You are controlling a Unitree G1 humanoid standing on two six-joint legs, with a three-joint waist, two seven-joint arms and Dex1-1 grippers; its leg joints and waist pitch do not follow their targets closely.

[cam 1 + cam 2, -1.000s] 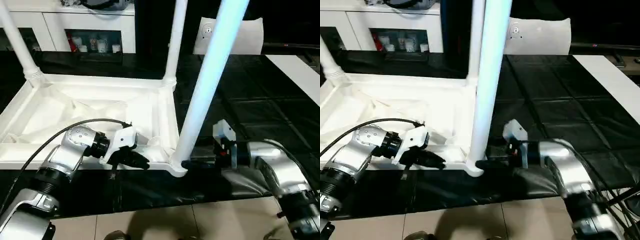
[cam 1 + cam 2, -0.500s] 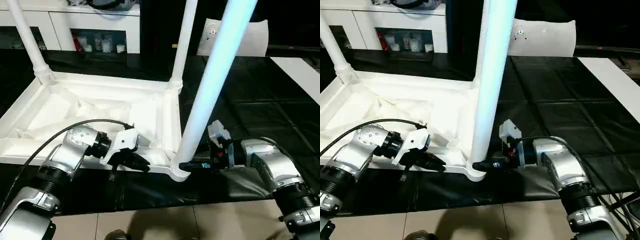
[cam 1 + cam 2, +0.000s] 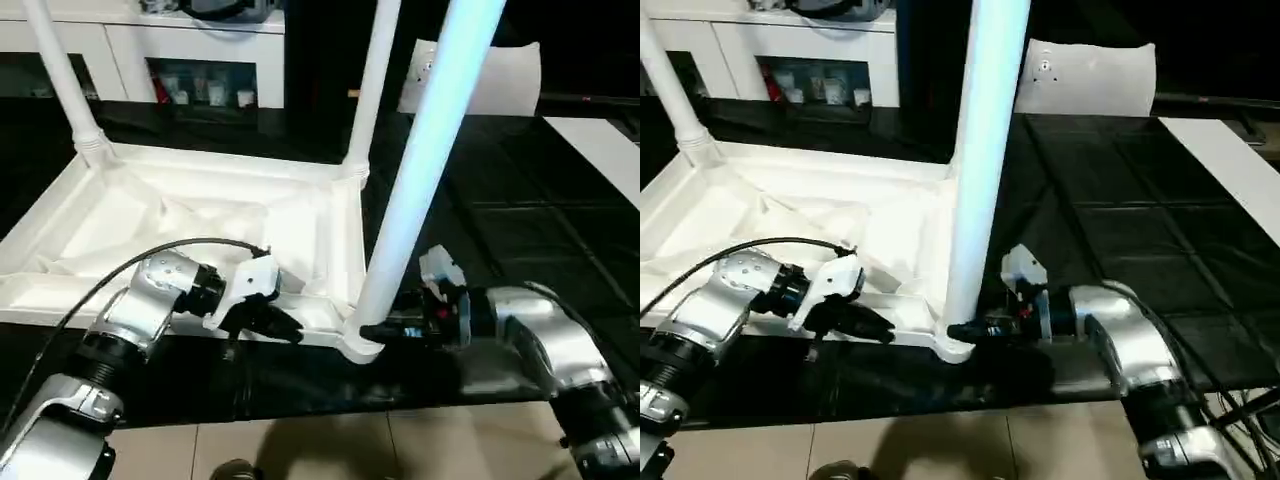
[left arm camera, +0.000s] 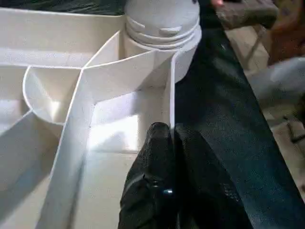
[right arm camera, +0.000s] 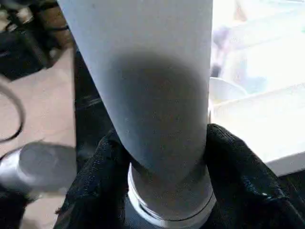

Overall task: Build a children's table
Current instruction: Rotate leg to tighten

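The white tabletop (image 3: 150, 215) lies upside down on the black mat, ribbed side up. Three white legs stand in its corner sockets: back left (image 3: 65, 80), back right (image 3: 372, 80) and the near-right leg (image 3: 420, 170). My left gripper (image 3: 285, 328) is shut on the tabletop's thin near rim wall (image 4: 170, 95), just beside the near-right socket (image 4: 162, 28). My right gripper (image 3: 375, 330) reaches in from the right. Its black fingers (image 5: 107, 167) press on both sides of the near-right leg's base (image 5: 157, 119), right above the socket collar.
A white cabinet (image 3: 200, 50) with dark compartments stands at the back left. A white pillow-like slab (image 3: 500, 75) leans at the back right. A black mat (image 3: 520, 220) covers the work table, with beige tiles (image 3: 350, 450) in front. A white board (image 3: 600, 150) lies at the far right.
My right gripper's fingers have closed in on the near-right leg's base. The left gripper has kept its grip on the rim. The camera view has shifted slightly.
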